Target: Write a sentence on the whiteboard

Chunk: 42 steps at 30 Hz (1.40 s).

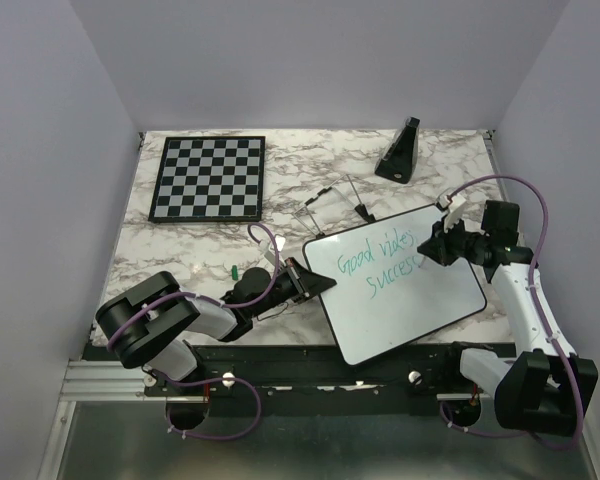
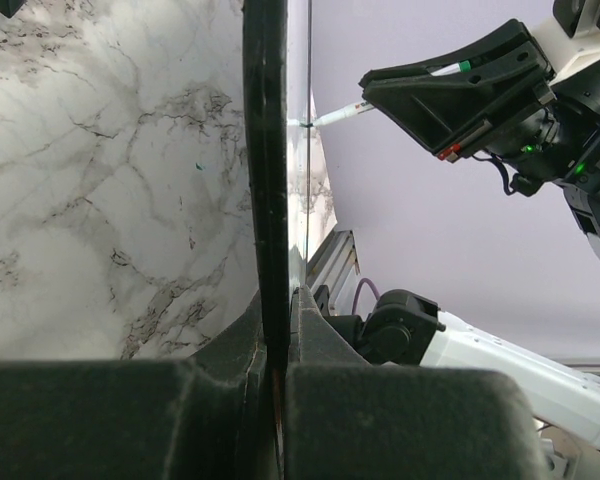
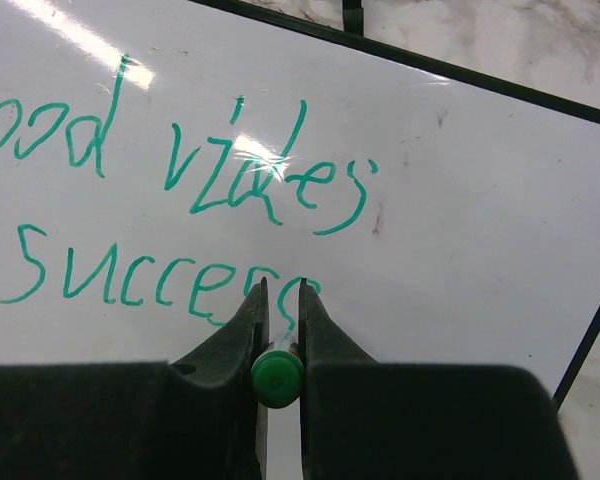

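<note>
Large white rectangular whiteboard [image 1: 430,305] with thin black rim lies angled on marble table [image 1: 180,250], front centre. Left gripper [image 1: 318,283] is clamped on its left rim, steadying it for writing. Right gripper [image 3: 280,305] pinches green-capped marker [image 3: 277,380]. Tip is hidden, probably finishing "Success" in the green-teal handwritten sentence [image 3: 180,190].

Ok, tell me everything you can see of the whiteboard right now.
The whiteboard is a glossy white rectangle with rounded corners and a thin black rim, set askew on the marble table near the arms. Its upper part carries green handwriting: "Good vides", then "Succes", its end hidden by the gripper; the rest is blank. The left gripper clamps its left edge; the right gripper holds a green marker to the second line's end.
</note>
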Available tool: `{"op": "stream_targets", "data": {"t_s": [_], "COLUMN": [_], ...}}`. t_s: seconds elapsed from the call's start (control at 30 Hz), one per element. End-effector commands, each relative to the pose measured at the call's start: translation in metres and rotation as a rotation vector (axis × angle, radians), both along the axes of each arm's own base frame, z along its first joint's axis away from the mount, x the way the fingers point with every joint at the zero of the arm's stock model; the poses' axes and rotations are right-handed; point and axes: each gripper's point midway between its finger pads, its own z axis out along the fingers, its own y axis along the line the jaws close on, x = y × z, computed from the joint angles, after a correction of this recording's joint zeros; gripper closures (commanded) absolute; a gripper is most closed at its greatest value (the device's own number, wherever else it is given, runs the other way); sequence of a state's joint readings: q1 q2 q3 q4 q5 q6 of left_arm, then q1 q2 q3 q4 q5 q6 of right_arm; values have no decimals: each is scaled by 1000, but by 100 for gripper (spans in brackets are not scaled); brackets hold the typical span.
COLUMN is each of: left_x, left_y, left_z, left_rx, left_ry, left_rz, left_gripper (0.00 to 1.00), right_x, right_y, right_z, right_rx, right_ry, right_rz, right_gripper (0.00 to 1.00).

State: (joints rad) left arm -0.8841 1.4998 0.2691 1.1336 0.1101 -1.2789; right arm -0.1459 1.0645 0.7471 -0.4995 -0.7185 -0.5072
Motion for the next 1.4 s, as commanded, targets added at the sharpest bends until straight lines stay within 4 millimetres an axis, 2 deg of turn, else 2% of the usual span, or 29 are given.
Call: {"op": "stream_targets", "data": {"t_s": [0.0,0.17,0.4,0.5,0.63,1.37], "left_x": [9,9,9,9,10,26], "left_y": [1,1,1,1,-1,12], "left_z": [28,28,27,25,26,44], "left_rx": [-59,-58,-54,-46,-52,-47], "left_ry": [-119,-118,-119,-117,-117,-150], "left_rz": [41,39,41,42,39,122], "left_gripper": [100,100,100,100,100,100], "right_x": [-14,-22,-29,-38,-53,-60], "right_y": [5,18,37,44,56,59], "right_z": [-4,8,61,72,69,73], "right_rx": [12,69,167,200,265,254], "right_ry": [44,31,-81,-113,-118,-159], "right_rz": [47,113,178,212,290,332], "right_gripper": [99,99,99,99,99,99]}}
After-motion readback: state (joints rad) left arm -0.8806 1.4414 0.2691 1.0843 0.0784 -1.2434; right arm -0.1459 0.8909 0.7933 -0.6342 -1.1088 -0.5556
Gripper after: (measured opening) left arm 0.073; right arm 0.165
